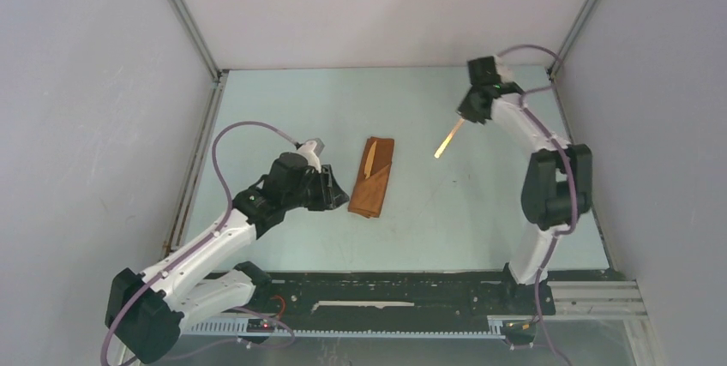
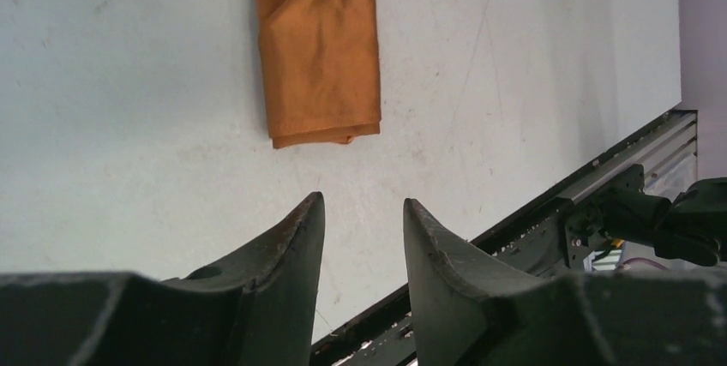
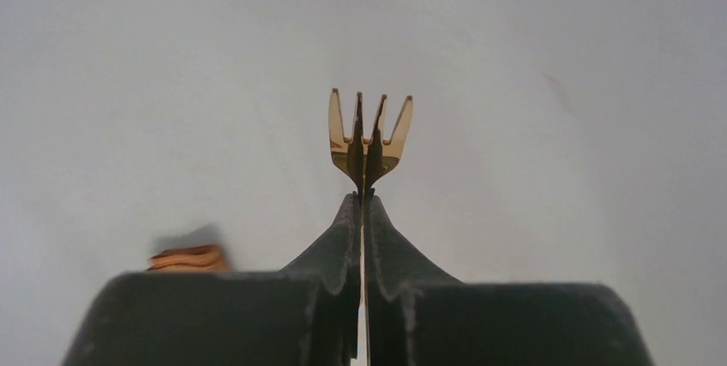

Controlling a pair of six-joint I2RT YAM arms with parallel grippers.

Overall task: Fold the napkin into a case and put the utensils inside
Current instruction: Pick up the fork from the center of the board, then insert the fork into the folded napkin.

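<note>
The rust-orange napkin lies folded as a narrow case (image 1: 374, 177) mid-table, with one golden utensil (image 1: 369, 160) tucked in its upper end. It also shows in the left wrist view (image 2: 321, 49). My left gripper (image 1: 341, 190) is open and empty, just left of the case's near end; its jaws stand apart over bare table in the left wrist view (image 2: 363, 203). My right gripper (image 1: 464, 117) is at the back right, shut on the golden fork (image 1: 447, 140), held above the table. In the right wrist view the tines (image 3: 370, 130) stick out past the closed fingertips (image 3: 363, 199).
Grey walls enclose the table on the left, back and right. A black rail (image 1: 411, 293) with the arm bases runs along the near edge. The case shows blurred at the lower left of the right wrist view (image 3: 189, 259).
</note>
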